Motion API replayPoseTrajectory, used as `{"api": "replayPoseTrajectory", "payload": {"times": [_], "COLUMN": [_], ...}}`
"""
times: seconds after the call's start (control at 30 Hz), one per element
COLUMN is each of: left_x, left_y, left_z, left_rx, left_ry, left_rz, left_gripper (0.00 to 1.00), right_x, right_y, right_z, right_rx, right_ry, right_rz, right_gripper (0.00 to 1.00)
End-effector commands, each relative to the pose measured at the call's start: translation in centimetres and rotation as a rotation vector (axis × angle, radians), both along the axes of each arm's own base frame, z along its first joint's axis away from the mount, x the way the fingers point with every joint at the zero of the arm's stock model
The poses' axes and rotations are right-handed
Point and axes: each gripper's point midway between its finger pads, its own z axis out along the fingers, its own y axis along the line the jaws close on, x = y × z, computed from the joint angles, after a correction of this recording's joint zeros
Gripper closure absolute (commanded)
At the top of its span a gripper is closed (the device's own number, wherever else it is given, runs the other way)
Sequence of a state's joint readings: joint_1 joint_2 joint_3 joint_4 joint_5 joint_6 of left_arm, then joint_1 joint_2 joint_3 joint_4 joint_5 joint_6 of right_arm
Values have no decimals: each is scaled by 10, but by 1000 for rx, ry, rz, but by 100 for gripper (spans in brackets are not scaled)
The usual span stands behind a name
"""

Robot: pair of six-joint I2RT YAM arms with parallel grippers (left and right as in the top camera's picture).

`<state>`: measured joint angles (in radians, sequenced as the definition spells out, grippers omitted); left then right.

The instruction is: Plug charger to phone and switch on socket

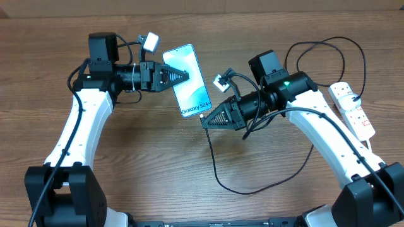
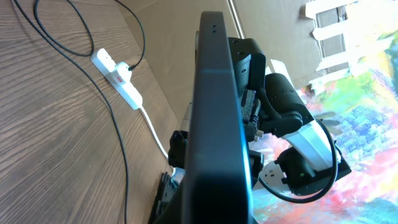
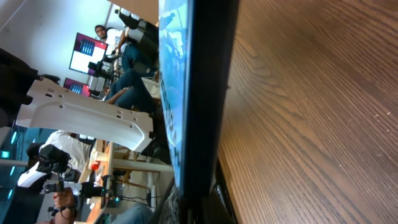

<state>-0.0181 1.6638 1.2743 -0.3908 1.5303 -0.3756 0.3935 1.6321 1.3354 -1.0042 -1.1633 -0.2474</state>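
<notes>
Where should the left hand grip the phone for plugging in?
Take the phone by its long left edge, coming from the left, left hand pinching screen and back. It is thin and flat, and this leaves the Galaxy S24 end free for the right hand and charger.

Both arms reach inward, left fingers clamped on the phone, right fingers pinching the charger.

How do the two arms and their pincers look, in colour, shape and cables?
The left arm and right arm have white rounded links, black joints and black bases. The left pincer and right pincer are black triangles that taper to the tip. A small white camera box sits by each wrist, with thin black cables. A green light glows on the right arm.
</notes>
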Motion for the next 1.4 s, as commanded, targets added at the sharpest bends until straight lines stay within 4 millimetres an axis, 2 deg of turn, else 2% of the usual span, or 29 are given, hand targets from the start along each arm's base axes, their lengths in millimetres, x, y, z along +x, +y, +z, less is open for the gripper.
{"api": "replayPoseTrajectory", "payload": {"times": [0.0, 0.6, 1.37], "left_x": [-4, -2, -2], "left_y": [1, -2, -1], "left_z": [13, 10, 10], "left_rx": [-21, -3, -3], "left_ry": [-22, -23, -23], "left_rz": [-19, -7, -6], "left_gripper": [96, 96, 96], "right_x": [1, 3, 4], "right_y": [1, 4, 4], "right_z": [3, 11, 7], "right_rx": [21, 60, 31], "right_ry": [-9, 2, 29], "right_rz": [6, 5, -13], "right_gripper": [96, 96, 96]}}
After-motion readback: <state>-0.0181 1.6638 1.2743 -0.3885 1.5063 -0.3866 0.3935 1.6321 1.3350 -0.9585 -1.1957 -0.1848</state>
